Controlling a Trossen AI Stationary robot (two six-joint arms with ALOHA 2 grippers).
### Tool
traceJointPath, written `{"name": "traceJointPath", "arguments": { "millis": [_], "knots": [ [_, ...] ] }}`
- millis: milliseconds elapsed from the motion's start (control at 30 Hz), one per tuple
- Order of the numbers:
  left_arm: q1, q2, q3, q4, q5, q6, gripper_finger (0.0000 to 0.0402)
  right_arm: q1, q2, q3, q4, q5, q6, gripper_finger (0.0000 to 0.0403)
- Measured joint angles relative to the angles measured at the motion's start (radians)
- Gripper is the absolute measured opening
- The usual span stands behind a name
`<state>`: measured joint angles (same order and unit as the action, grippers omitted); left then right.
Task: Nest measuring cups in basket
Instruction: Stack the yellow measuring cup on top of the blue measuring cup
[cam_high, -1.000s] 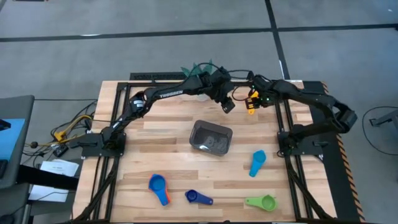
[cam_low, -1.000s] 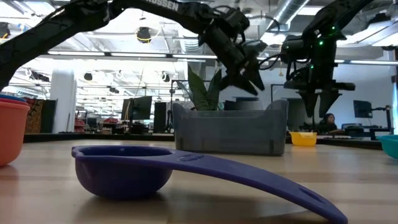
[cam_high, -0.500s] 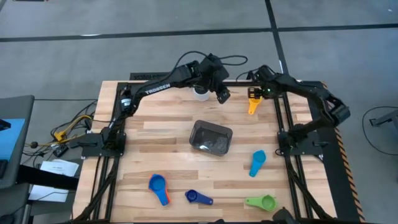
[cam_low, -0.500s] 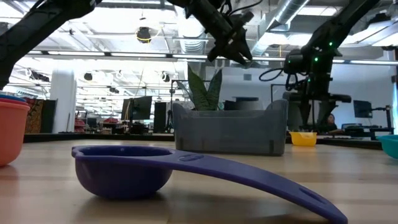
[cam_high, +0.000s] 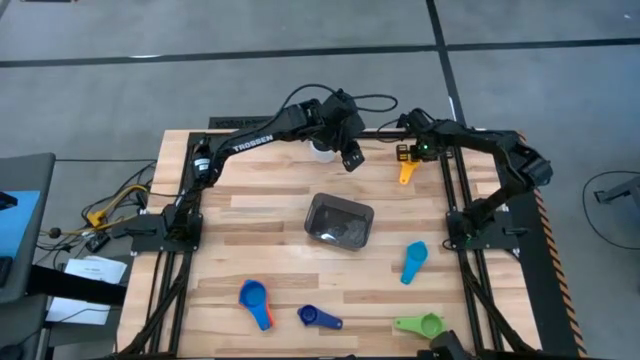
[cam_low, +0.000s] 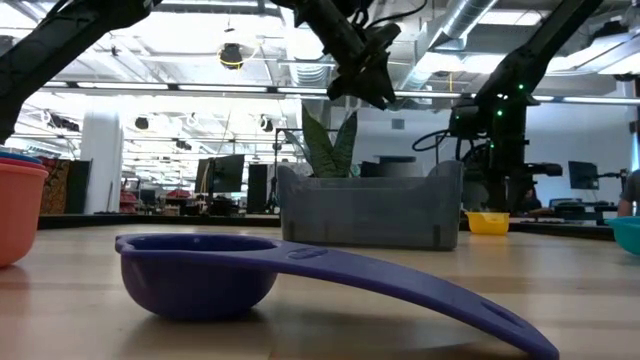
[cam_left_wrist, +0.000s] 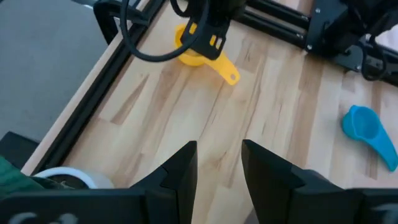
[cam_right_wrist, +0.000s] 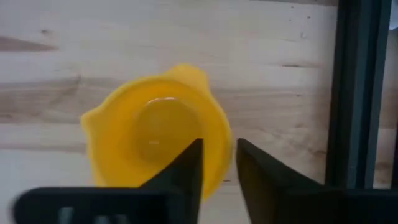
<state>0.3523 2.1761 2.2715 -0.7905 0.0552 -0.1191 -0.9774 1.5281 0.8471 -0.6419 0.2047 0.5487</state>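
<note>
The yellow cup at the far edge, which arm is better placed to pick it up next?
The right. Its pincer hangs directly above the yellow cup, fingers open. The left pincer is raised near the white pot, farther off.

The pale wooden slat table (cam_high: 250, 215) is showing a smooth, matt grain. The small dark grey translucent plastic basket (cam_high: 339, 221) is looking faintly frosted, with smooth walls in the low view. The dark blue plastic measuring cup (cam_low: 200, 272) is catching a soft sheen along its smooth handle, and the yellow plastic measuring cup (cam_right_wrist: 155, 143) is looking smooth and slightly glossy. The black frame rails (cam_left_wrist: 277, 28) are probably matt-painted metal. The left gripper's dark fingers (cam_left_wrist: 183, 171) are appearing matt, like moulded plastic.
</note>
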Motion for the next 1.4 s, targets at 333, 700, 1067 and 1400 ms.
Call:
{"name": "traceJointPath", "arguments": {
  "millis": [333,700,1067,1400],
  "knots": [
    [0.002,0.000,0.000,-0.008,0.044,0.049,0.0114,0.002,-0.008,0.002,-0.022,-0.023,0.009,0.0016],
    [0.017,-0.031,-0.001,-0.086,0.063,0.117,0.0114,0.215,-0.288,0.000,-0.087,-0.034,0.125,0.0004],
    [-0.001,-0.032,-0.001,-0.013,0.061,0.006,0.0114,0.559,-0.504,0.001,-0.079,0.107,0.188,0.0003],
    [-0.120,-0.032,-0.001,0.107,-0.063,-0.035,0.0114,0.777,-0.570,0.001,-0.024,0.170,0.204,0.0003]
  ]
}}
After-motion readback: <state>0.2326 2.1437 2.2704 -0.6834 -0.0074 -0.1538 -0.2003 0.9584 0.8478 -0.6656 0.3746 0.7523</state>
